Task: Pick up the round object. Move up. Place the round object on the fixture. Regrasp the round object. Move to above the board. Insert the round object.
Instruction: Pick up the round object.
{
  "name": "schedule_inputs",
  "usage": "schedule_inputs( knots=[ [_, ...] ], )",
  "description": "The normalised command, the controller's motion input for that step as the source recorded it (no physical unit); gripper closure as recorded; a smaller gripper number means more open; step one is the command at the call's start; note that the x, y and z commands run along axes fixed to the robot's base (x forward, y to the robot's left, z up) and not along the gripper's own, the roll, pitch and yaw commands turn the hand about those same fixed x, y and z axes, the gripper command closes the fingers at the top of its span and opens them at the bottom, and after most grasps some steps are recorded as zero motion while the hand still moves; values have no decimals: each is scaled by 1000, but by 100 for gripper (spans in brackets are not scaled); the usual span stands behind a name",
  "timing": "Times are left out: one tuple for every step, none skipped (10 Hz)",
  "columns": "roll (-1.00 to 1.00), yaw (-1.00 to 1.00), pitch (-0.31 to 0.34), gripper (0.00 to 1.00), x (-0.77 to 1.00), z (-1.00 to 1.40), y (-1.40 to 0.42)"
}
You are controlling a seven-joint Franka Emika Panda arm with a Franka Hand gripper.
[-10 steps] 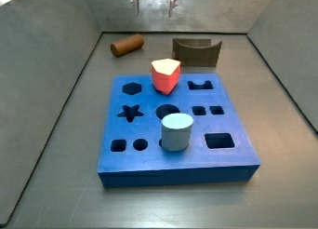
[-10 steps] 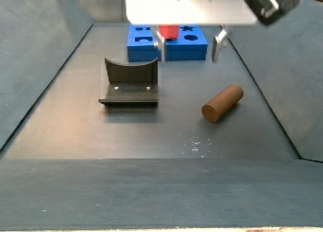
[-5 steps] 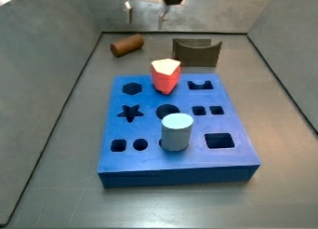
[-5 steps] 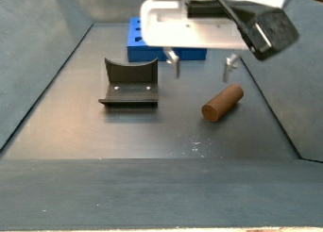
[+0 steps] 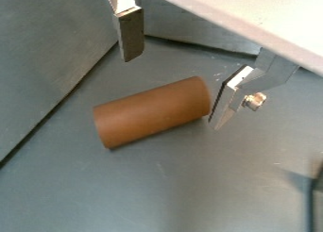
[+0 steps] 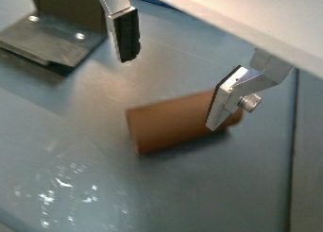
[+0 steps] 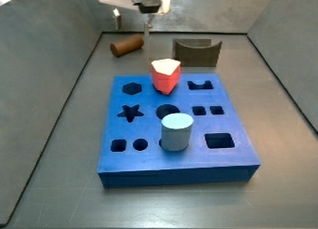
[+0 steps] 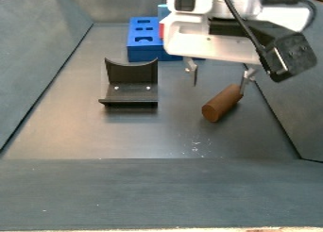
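The round object point(image 7: 125, 46) is a brown wooden cylinder lying on its side on the floor near the back wall, beyond the board point(image 7: 187, 169). It also shows as the round object point(image 8: 224, 101) in a side view. My gripper point(image 8: 217, 72) hangs open just above it. In both wrist views the peg point(image 5: 151, 111) point(image 6: 177, 127) lies below the gripper point(image 5: 179, 66) point(image 6: 176, 68), one end close under one finger point(image 5: 229, 99); nothing is held. The fixture point(image 8: 130, 83) point(image 7: 196, 52), a dark notched block, stands beside the peg.
On the blue board stand a red-and-white pentagonal peg point(image 7: 166, 75) and a pale cylinder point(image 7: 178, 132), among open shaped holes. Sloped grey walls point(image 7: 69, 93) enclose the floor on both sides. The fixture's corner point(image 6: 51, 33) shows in a wrist view.
The gripper has come down from high up and moved over the brown peg, staying open. The peg, fixture and board have not moved.
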Motion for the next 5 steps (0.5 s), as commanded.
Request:
schedule_inputs(
  knots=[
    [-829,-386,51,0,0,-266,89],
    [-763,-394,131,0,134,-291,57],
    [-774,-429,146,0,277,-271,26],
    [-791,-489,169,0,354,-180,0],
    [-817,-514,134,0,286,-109,0]
  ],
)
